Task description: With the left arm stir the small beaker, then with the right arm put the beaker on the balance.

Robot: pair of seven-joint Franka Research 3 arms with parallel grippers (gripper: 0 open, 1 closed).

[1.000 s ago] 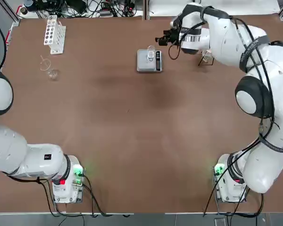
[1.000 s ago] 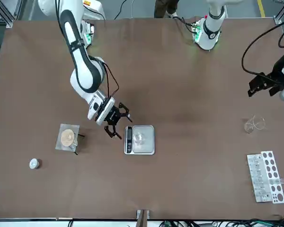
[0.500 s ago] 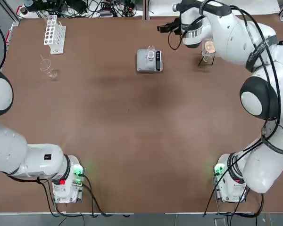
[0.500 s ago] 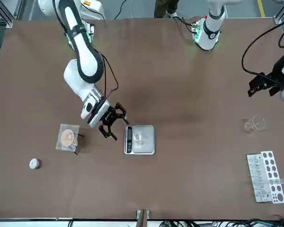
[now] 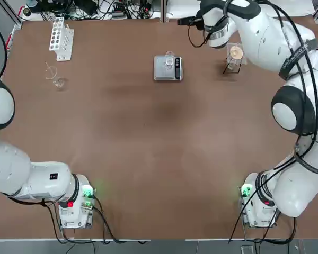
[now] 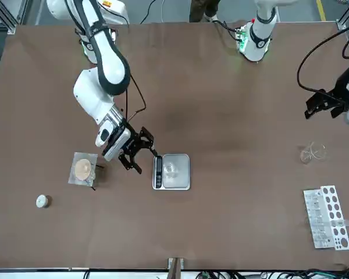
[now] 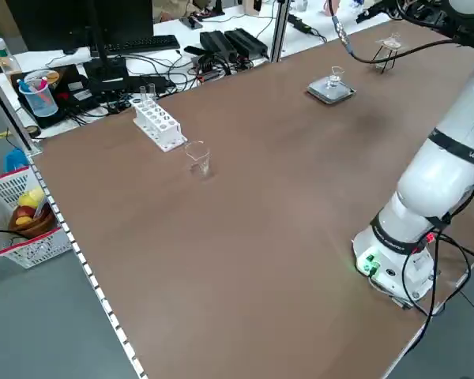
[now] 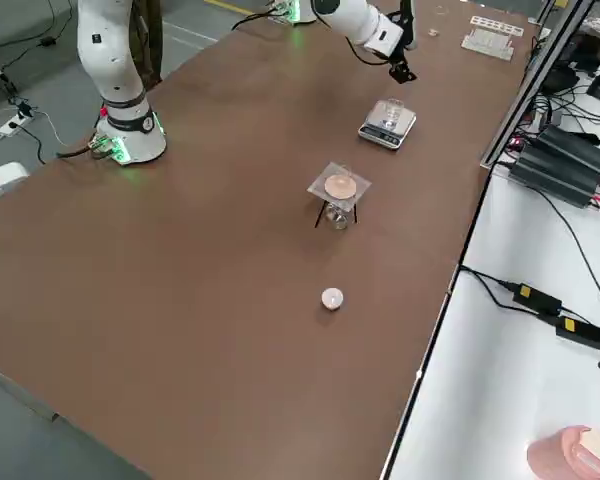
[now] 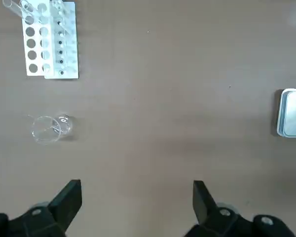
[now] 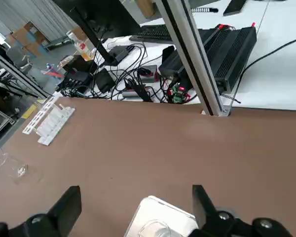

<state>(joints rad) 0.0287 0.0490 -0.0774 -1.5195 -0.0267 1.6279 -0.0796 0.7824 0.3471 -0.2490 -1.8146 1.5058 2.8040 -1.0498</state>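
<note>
The small glass cup [image 6: 170, 170] sits on the square metal top of the little scale [image 6: 184, 181]. The scale is flat on the brown table [image 6: 221, 232]. It has a dark strip along one side, and the cup is on the metal part, just beside that strip.

The right gripper [image 10: 137, 187] is up near the scale, on the side where the dark strip is. Its two black fingers are spread wide, with nothing pinched between them. It is not holding the cup.

The left gripper [image 9: 137, 182] is above the left part of the table, well apart from the scale. Its two black fingers are spread wide too, and they hold nothing.

A bigger clear glass [image 7: 197, 158] with a thin stick in it is on the left part of the table. Near it is a white rack [image 5: 61, 39] with lots of round holes. Some clear glass tubes [image 7: 147, 91] stick up out of the rack.

On the right part of the table is a stand [image 8: 326, 184] with thin dark legs and a clear square top. A pale round pad [image 8: 340, 187] lies on that top. A small white round thing [image 8: 332, 298] is on the table near the stand.
</note>
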